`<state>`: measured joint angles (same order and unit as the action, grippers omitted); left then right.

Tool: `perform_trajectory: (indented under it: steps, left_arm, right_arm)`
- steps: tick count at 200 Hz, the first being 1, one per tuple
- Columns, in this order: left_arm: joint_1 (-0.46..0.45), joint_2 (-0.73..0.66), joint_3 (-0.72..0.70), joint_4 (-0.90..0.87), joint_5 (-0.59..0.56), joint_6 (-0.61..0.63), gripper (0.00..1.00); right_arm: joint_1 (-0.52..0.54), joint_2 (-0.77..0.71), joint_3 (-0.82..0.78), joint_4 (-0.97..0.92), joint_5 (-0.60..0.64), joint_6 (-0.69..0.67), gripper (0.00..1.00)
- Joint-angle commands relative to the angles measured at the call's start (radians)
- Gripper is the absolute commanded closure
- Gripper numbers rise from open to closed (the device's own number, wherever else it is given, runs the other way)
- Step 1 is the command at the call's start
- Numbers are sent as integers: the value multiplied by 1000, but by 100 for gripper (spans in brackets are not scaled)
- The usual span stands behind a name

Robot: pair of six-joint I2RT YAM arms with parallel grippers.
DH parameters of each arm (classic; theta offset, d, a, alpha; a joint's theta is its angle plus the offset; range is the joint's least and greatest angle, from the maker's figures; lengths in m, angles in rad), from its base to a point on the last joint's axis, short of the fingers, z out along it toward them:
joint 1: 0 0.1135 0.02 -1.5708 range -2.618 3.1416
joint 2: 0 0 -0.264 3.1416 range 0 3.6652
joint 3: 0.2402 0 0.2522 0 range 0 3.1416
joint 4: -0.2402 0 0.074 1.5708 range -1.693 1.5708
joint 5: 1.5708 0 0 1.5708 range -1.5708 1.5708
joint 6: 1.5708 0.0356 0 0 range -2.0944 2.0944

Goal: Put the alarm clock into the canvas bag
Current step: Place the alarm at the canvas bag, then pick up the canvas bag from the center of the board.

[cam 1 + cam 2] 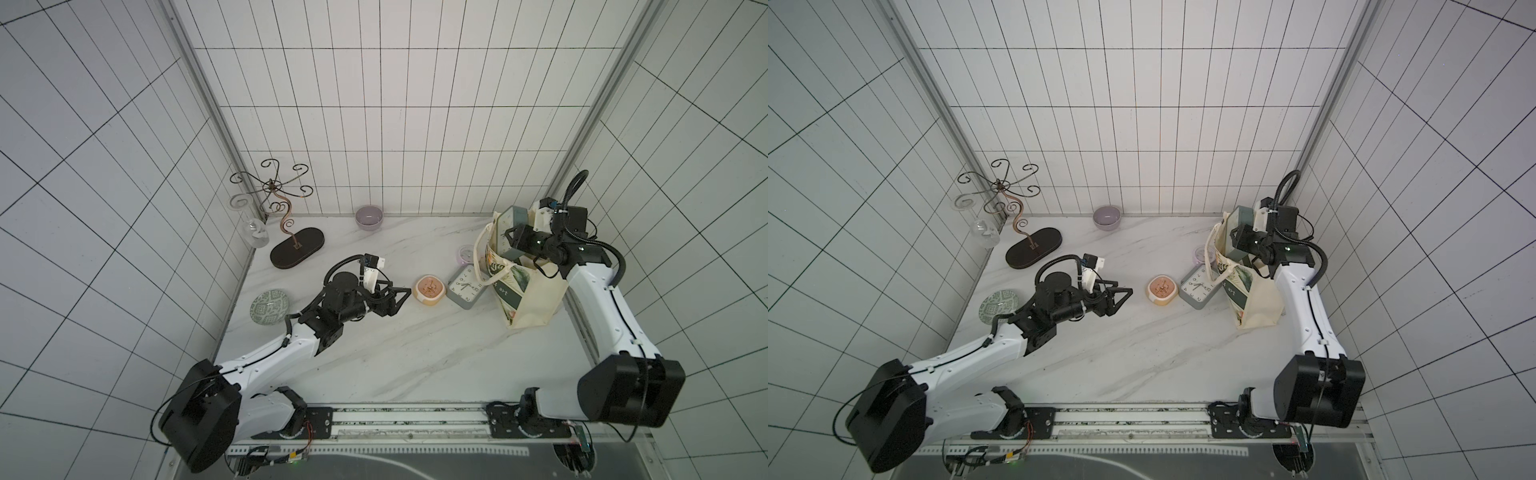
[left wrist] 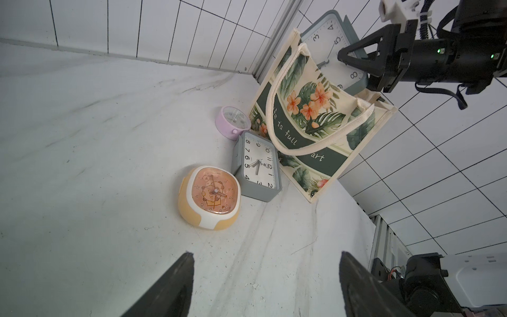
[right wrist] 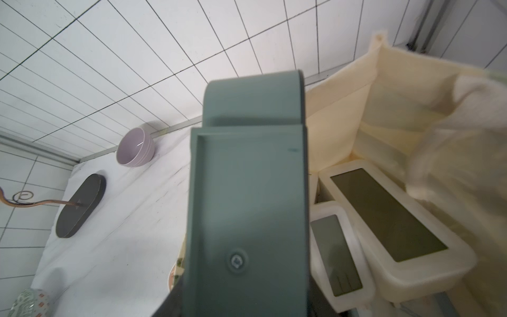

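Observation:
My right gripper (image 1: 513, 240) is shut on a grey-green square alarm clock (image 1: 508, 228), holding it on edge just above the open mouth of the canvas bag (image 1: 536, 299). In the right wrist view the clock's back (image 3: 247, 192) fills the middle, and two white digital clocks (image 3: 384, 216) lie inside the bag (image 3: 365, 115). The bag stands upright at the right, its leaf print and dark green band (image 2: 301, 142) facing the left arm. My left gripper (image 1: 401, 301) hovers open and empty over the table, left of an orange clock (image 1: 430, 290).
A second grey square clock (image 1: 467, 286) leans against the bag's foot, with a small lilac round clock (image 1: 467, 253) behind it. At the back stand a lilac bowl (image 1: 368, 217) and a curled metal stand (image 1: 297, 247) with a wine glass (image 1: 253, 230) hanging from it. A green patterned plate (image 1: 270, 307) lies at the left.

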<state>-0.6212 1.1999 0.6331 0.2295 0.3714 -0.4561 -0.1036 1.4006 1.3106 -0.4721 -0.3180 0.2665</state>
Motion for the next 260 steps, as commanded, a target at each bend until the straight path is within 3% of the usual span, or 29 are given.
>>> perform_trajectory:
  steps: [1,20,31,67,71,74,134,182,224,260]
  left_arm:
    - [-4,-12,-15,49,7,-8,19]
    - [-5,-14,-21,57,5,-9,19]
    - [-5,-11,-19,59,0,-10,19]
    - [-25,14,11,50,-22,-32,19]
    - [-31,17,18,46,-28,-32,19]
    - [-36,19,23,43,-33,-32,19]
    - [-126,183,264,-3,-109,-61,16]
    - [-172,398,526,31,-120,-156,16]
    - [-204,590,723,52,-95,-195,16]
    - [-211,710,805,132,-40,-244,19]
  right_arm:
    - [-44,29,-58,60,-154,16,70]
    - [-69,55,-71,59,-148,5,66]
    - [-80,65,-71,54,-149,-13,58]
    - [-86,67,-11,-8,-56,-70,21]
    - [-87,62,0,-18,-35,-72,5]
    - [-87,57,7,-26,-15,-73,1]
    - [-115,-75,162,-63,273,-88,0]
    - [-242,-47,259,-101,245,-83,3]
    - [-328,-55,192,-75,183,-66,4]
    - [-375,-74,68,-33,146,-61,5]
